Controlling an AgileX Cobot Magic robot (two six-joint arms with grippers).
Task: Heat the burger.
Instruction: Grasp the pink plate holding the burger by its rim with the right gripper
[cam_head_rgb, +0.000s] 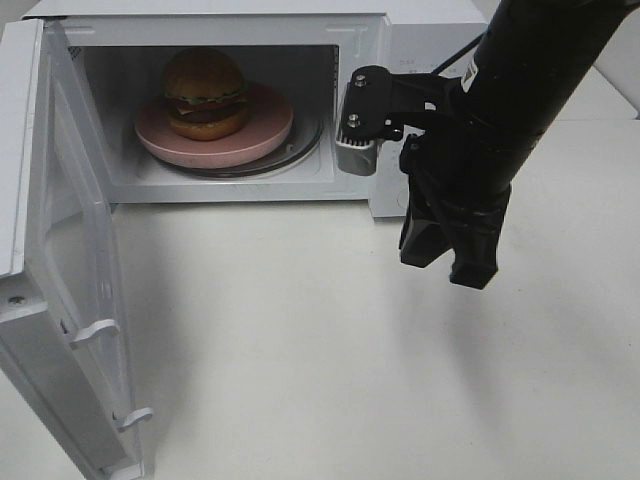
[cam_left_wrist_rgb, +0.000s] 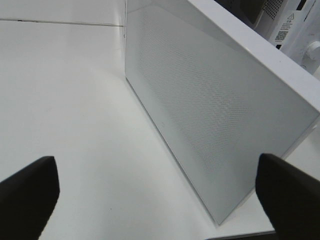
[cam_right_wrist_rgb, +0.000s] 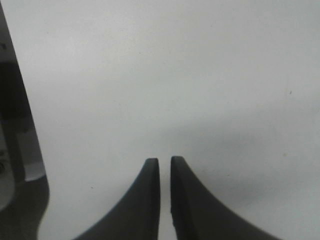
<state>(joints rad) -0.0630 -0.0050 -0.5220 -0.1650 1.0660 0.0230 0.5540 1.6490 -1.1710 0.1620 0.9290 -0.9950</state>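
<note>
Exterior high view: microwave (cam_head_rgb: 430, 40) across the top of the frame, door (cam_head_rgb: 60, 250) swung wide open down the left edge. The burger (cam_head_rgb: 205, 92) sits inside the cavity at upper left, on a pink plate (cam_head_rgb: 262, 130) that rests on the turntable. Only this view shows the burger.

Right arm enters from the upper right. The right gripper (cam_head_rgb: 450, 255) hangs right of centre, in front of the microwave's control side, above the white table (cam_head_rgb: 330, 350) and well apart from the burger. Its finger gap cannot be read here.

Right wrist view settles that: the right gripper (cam_right_wrist_rgb: 164, 161) has its jaws drawn to a thin slit, nothing between them, bare table beyond.

The left gripper is outside the exterior frame. Left wrist view alone shows it: the left gripper (cam_left_wrist_rgb: 155, 165) has jaws spread wide and empty, facing the dotted grey panel (cam_left_wrist_rgb: 210, 115) of the microwave's open door.
</note>
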